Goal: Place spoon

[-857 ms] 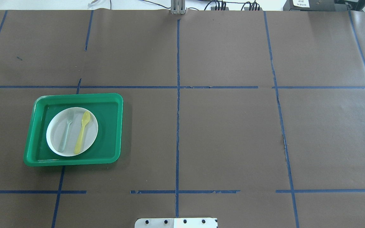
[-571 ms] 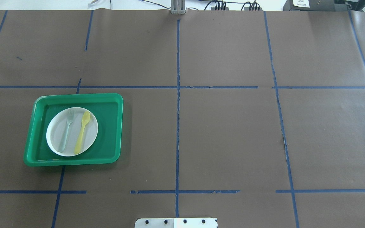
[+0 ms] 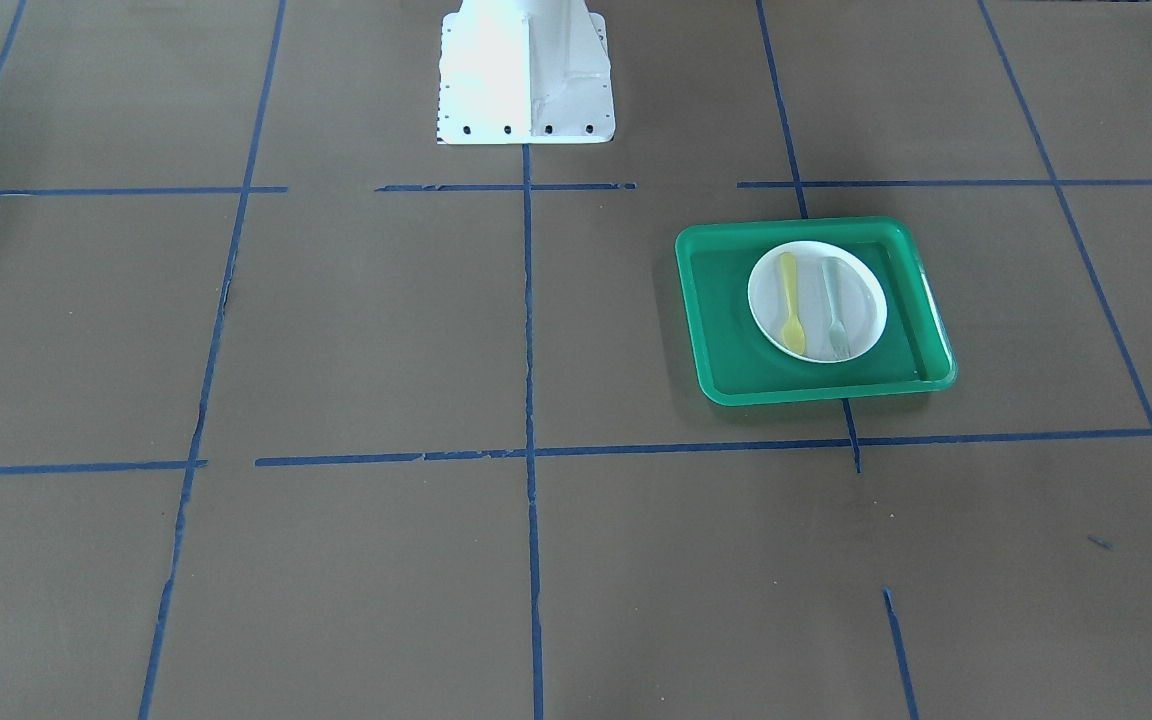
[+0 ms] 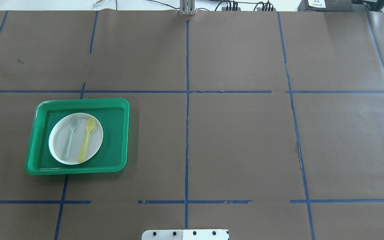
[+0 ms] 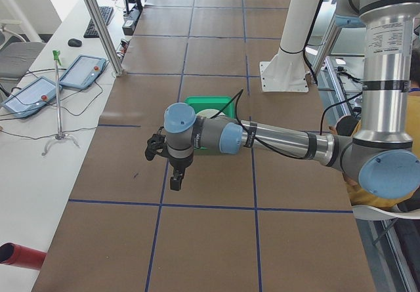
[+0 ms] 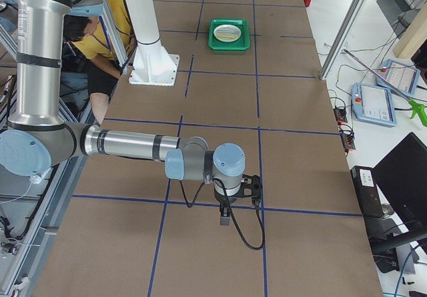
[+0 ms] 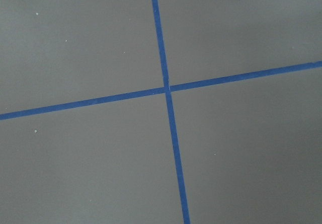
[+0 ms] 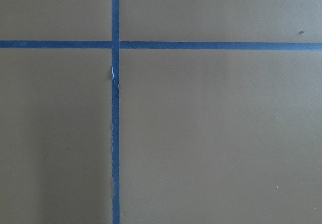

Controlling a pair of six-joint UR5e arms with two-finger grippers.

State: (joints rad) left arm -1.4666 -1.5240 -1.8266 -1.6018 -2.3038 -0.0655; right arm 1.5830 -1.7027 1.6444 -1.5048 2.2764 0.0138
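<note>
The pale-yellow spoon (image 4: pixel 86 139) lies on a white plate (image 4: pixel 78 133) to the right of a pale grey fork (image 4: pixel 70 137). The plate sits in a green tray (image 4: pixel 115 133) at the table's left. The front-facing view also shows the spoon (image 3: pixel 789 302), fork (image 3: pixel 834 308), plate (image 3: pixel 811 300) and tray (image 3: pixel 726 350). My left gripper (image 5: pixel 176 182) shows only in the exterior left view, hanging over bare table away from the tray. My right gripper (image 6: pixel 225 218) shows only in the exterior right view, far from the tray (image 6: pixel 230 43). I cannot tell whether either is open or shut.
The robot's white base (image 3: pixel 526 70) stands at the table's near-robot edge in the middle. Blue tape lines (image 4: pixel 187 133) divide the brown table cover. Both wrist views show only tape crossings. A person (image 6: pixel 113 17) sits behind the robot. Tablets (image 5: pixel 82 71) lie on a side bench.
</note>
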